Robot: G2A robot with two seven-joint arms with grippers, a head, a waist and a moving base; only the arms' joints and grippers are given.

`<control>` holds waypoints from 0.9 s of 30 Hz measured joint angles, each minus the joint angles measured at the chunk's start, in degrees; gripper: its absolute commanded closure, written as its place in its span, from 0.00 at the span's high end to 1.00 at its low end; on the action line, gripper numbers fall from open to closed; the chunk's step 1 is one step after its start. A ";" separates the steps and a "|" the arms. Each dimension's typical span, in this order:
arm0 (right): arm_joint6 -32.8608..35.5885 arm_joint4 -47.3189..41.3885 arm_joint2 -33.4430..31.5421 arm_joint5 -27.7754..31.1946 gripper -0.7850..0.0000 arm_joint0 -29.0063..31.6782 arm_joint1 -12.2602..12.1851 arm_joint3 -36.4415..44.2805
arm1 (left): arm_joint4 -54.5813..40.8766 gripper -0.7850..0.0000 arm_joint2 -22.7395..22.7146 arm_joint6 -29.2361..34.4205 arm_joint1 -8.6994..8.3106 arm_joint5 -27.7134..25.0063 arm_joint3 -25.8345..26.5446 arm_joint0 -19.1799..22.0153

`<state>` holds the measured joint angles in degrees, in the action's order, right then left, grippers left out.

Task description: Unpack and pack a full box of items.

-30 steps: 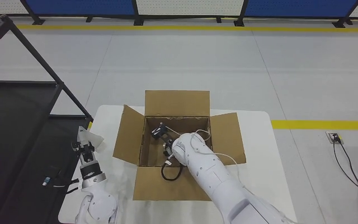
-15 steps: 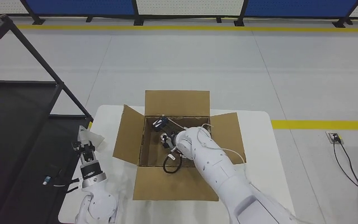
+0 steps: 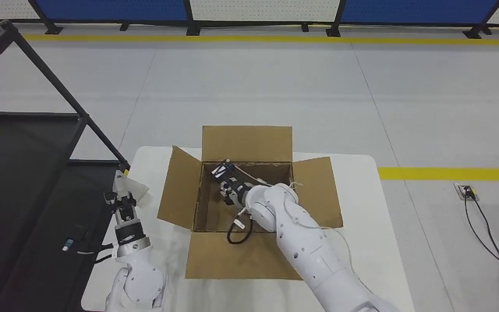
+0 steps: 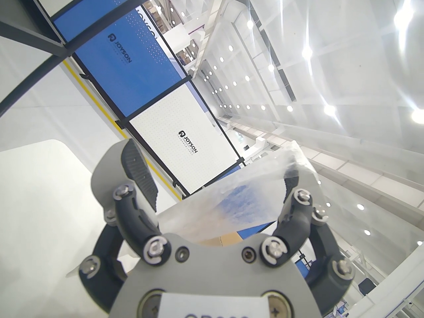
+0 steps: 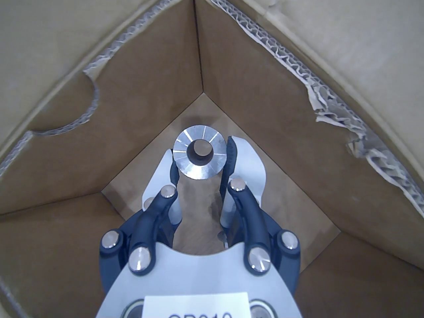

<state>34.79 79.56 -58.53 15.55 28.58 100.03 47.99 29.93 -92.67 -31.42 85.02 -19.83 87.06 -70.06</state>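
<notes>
An open cardboard box (image 3: 306, 195) stands in the middle of the white table (image 3: 366, 234). My right gripper (image 3: 227, 187) is down inside it near the far left corner. In the right wrist view this gripper (image 5: 201, 153) is shut on a round silver metal part with a centre hole (image 5: 212, 140), held above the box floor (image 5: 195, 110). My left gripper (image 3: 125, 204) points upward at the table's left edge. Its fingers (image 4: 139, 173) stand wide apart, and a clear plastic bag (image 4: 232, 200) lies across them, leaning on one finger.
All the box flaps (image 3: 175, 187) are folded outward. A black metal frame (image 3: 47, 86) stands just left of the table. Bare tabletop lies to the right of the box.
My right gripper has risen a little near the far left corner of the box. The left arm has shifted a little toward the far side, with the bag still on it.
</notes>
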 measured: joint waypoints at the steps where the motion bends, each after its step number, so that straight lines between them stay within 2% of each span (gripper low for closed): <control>1: 2.08 1.20 -1.07 0.13 0.00 2.86 -0.81 5.46 | -0.06 1.00 -0.03 0.08 -0.01 -0.04 -0.05 0.09; 5: 7.43 3.92 -4.32 0.35 0.00 11.51 -2.75 21.60 | -0.29 1.00 -0.12 0.36 -0.03 -0.02 -0.35 0.40; 8: 9.78 5.17 -5.30 0.68 0.00 15.13 -3.39 28.80 | -0.37 1.00 -0.24 0.48 -0.05 -0.01 -0.54 0.65; 21: 9.84 5.26 -5.27 0.45 0.00 15.16 -3.40 28.95 | -1.08 1.00 -0.77 0.86 -0.14 -0.31 -1.76 1.40; 27: 7.28 3.35 -4.89 0.06 0.00 15.05 -3.33 28.03 | -0.92 1.00 -0.51 1.37 -0.15 -0.16 -2.29 1.69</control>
<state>42.06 82.91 -63.42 15.62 43.63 96.70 76.02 29.01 -93.19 -30.05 84.87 -19.99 84.77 -68.37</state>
